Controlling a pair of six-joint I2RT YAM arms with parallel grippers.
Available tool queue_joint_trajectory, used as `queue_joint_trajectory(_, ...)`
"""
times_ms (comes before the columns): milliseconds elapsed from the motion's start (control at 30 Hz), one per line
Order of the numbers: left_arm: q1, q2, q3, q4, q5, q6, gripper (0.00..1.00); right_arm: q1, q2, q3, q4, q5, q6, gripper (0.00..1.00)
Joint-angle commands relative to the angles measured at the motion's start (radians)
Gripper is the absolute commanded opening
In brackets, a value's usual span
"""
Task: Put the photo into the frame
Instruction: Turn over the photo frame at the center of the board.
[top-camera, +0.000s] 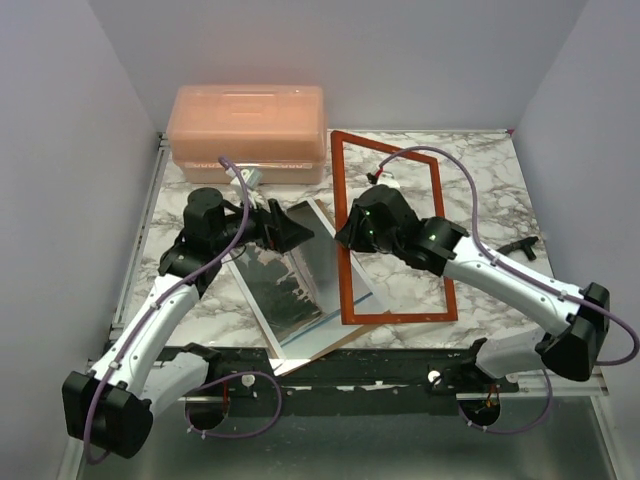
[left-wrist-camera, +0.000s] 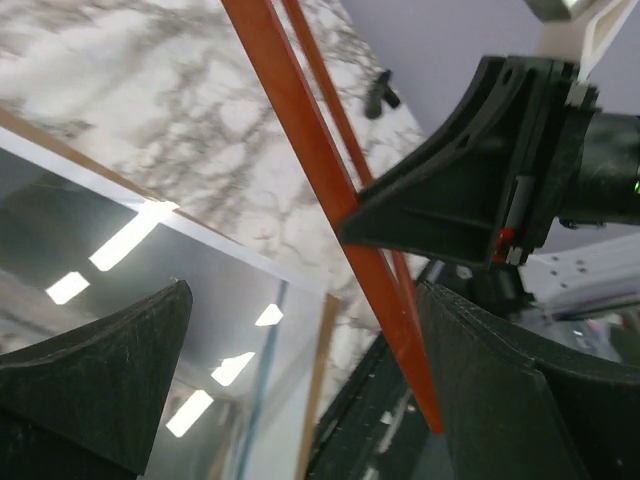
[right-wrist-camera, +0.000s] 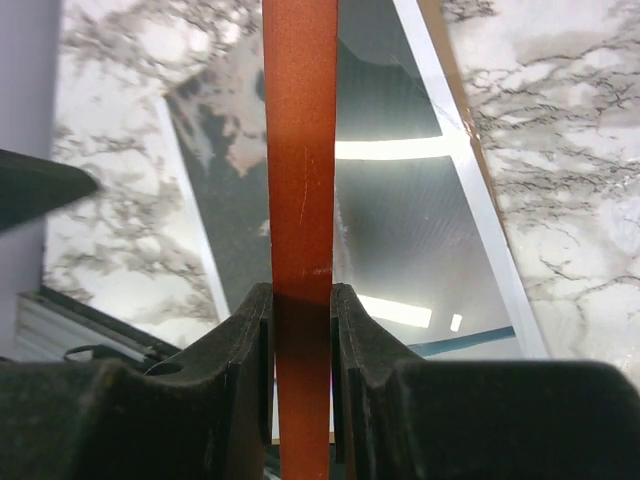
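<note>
The red-orange frame (top-camera: 400, 316) is held up over the centre right of the marble table, its left rail over the edge of the sheet stack. My right gripper (top-camera: 350, 232) is shut on that left rail; in the right wrist view both pads press the frame (right-wrist-camera: 300, 150) at my right gripper (right-wrist-camera: 300, 330). The photo (top-camera: 280, 285), dark grey and streaky, lies left of the frame and shows again as the photo (right-wrist-camera: 225, 200). My left gripper (top-camera: 290, 228) hovers open above the stack's far end, nothing between its fingers (left-wrist-camera: 120, 370).
A shiny clear sheet (right-wrist-camera: 420, 230) lies beside the photo on a brown backing board (top-camera: 340, 338). A translucent orange box (top-camera: 247, 130) stands at the back left. A small black part (top-camera: 522, 246) lies near the right edge. Grey walls close both sides.
</note>
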Motion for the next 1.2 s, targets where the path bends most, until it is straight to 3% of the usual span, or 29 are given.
queue_joint_trajectory(0,-0.068,-0.005,-0.078,0.258,0.193,-0.241,0.98,0.004,-0.094,-0.006,0.069,-0.008,0.003,0.00)
queue_joint_trajectory(167,-0.147,0.013,-0.116,0.473,0.254,-0.362,0.98,0.003,-0.132,0.009,0.070,-0.001,0.012,0.00)
queue_joint_trajectory(700,-0.263,0.122,-0.143,0.472,0.205,-0.344,0.89,0.003,-0.207,0.063,0.096,-0.010,0.050,0.00)
queue_joint_trajectory(900,-0.277,0.165,-0.152,0.614,0.259,-0.416,0.74,0.003,-0.202,0.073,0.110,-0.029,0.055,0.00)
queue_joint_trajectory(1167,-0.300,0.177,-0.136,0.676,0.316,-0.435,0.64,0.001,-0.169,0.095,0.116,-0.050,0.055,0.00)
